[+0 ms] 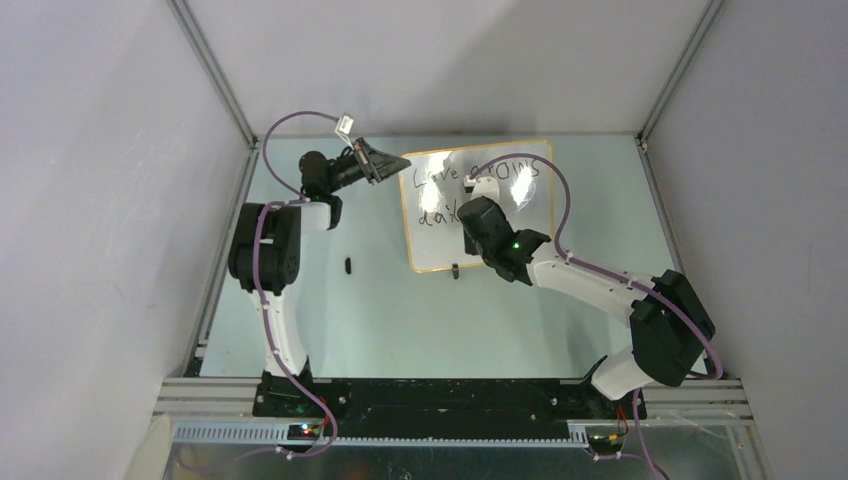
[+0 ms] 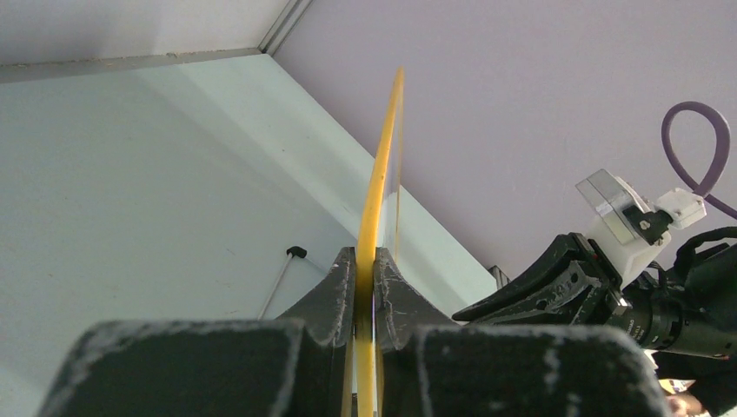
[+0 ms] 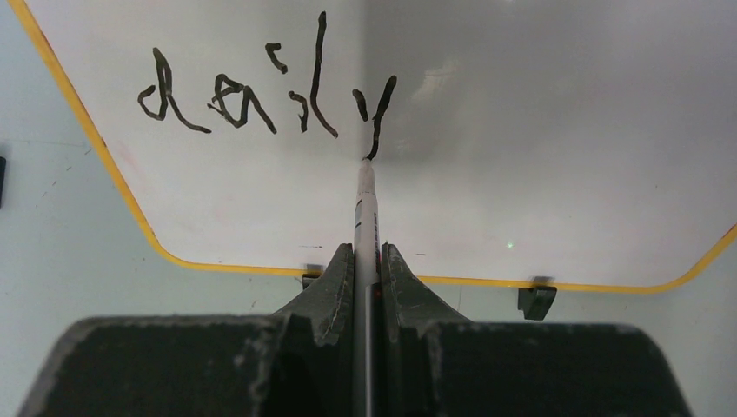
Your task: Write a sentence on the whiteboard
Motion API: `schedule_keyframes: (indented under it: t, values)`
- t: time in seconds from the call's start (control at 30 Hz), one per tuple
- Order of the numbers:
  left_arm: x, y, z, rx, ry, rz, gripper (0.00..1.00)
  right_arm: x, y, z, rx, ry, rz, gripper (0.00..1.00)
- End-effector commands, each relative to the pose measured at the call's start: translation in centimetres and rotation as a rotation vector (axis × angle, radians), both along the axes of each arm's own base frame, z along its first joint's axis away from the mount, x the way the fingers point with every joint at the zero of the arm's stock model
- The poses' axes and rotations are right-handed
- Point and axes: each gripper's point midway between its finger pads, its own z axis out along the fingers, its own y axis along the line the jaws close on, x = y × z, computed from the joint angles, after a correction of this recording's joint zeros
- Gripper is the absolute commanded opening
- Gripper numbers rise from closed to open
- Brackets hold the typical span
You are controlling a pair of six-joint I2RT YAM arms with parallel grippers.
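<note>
Whiteboard (image 1: 435, 250) sits far-centre on the table (image 1: 380, 310), with the left gripper (image 2: 365, 261) at its left edge, clamped shut on the orange rim. Right gripper (image 3: 366, 252) is over the middle of the board, closed on a marker (image 3: 366, 200). The marker tip touches the board at the tail of the "y" in "daily", the lower line of the sentence (image 3: 318, 69).

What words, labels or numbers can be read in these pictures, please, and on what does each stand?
"Love": whiteboard, upper line.
Next word: half hidden behind the right arm, not readable.
"daily": whiteboard, lower line.
Marker: no readable print.
</note>
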Motion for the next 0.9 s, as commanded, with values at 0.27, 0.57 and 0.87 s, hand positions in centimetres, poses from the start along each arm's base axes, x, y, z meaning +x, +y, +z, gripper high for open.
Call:
schedule_keyframes:
  t: [0.27, 0.57, 0.87]
  values:
    - [-1.4, -0.8, 2.4, 0.006, -0.073, -0.029, 0.00, 0.5, 1.5, 1.7, 0.056, -0.064, 0.030, 0.00]
    - [-1.4, -0.8, 2.4, 0.006, -0.072, -0.030, 0.00, 0.8, 2.0, 2.4, 0.062, -0.072, 0.042, 0.00]
    - [-1.4, -0.8, 2.4, 0.006, -0.072, -0.030, 0.00, -0.6, 1.5, 5.1, 0.103, -0.106, 0.052, 0.00]
